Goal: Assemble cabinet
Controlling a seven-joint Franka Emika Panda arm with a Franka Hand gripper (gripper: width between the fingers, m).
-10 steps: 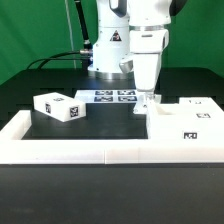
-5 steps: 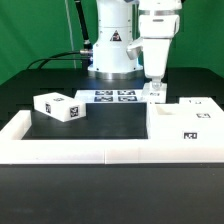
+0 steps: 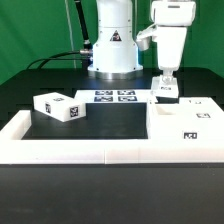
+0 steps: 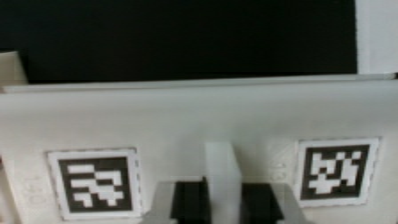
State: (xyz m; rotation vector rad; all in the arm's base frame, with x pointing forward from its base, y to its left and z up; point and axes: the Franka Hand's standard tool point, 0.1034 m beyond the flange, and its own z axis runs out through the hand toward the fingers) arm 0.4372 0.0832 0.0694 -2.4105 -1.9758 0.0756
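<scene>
The tool (image 3: 167, 84) is seen pointing straight down. It is closed on a small white panel (image 3: 167, 91), which is clamped between the two fingers. In the wrist view this panel fills most of the picture. Two black-and-white square tags are seen on its face, one on each side of a raised middle rib.

Directions are given as on a clock laid on the tabletop (image 3: 110, 125) in the exterior view, with 12 o'clock at the far side. The held panel is found at about 2 o'clock from the middle of the tabletop. It hangs just over the far edge of a large white cabinet part (image 3: 188, 124). It cannot be told whether the two are touching.

The large part lies flat at about 4 o'clock. One tag is seen on its near face and another on its top. Its near side is set against the low white border rail (image 3: 90, 152), which runs along 6 o'clock and turns up at its left end.

A white block (image 3: 57, 106) with tags is placed at 9 o'clock, well apart from the tool and slightly turned. The marker board (image 3: 110, 96) lies at 12 o'clock, just before the base of the arm (image 3: 112, 40).
</scene>
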